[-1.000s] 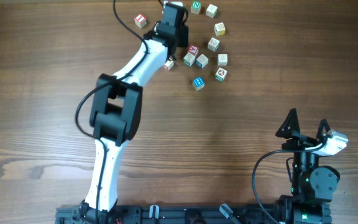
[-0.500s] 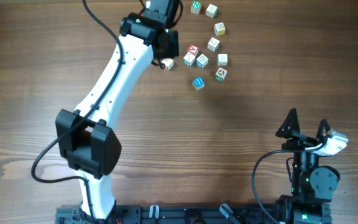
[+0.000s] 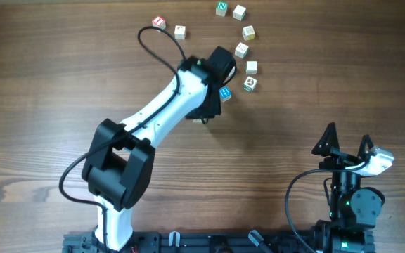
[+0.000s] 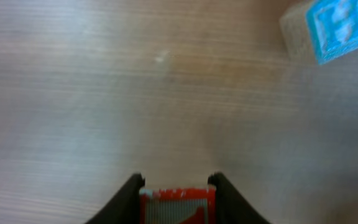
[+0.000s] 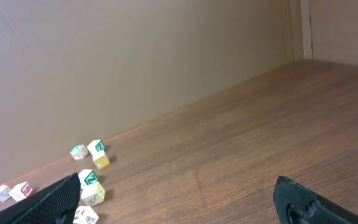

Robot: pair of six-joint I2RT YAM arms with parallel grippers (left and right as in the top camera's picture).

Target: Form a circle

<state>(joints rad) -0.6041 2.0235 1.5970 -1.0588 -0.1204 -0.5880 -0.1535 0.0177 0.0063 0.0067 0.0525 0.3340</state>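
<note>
My left gripper [image 4: 176,184] is clamped on a small pale wooden cube with a red letter face [image 4: 178,204], held just short of the pale wooden cube with the blue letter face [image 4: 331,28]. No ring is made yet: the other pale letter cubes [image 3: 248,32] only curve away beyond that blue cube. I fear setting down too near it and knocking it out of line, or my fingers catching it as they part. My right gripper [image 3: 346,140] sits wide, holding nothing, well apart from the blue cube.

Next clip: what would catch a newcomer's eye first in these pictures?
The white left arm slants across the table toward the far edge, its left claw shut on a red-faced cube near a blue-faced cube. Other cubes curve in a loose arc beyond it; the right claw rests open at the near right.
</note>
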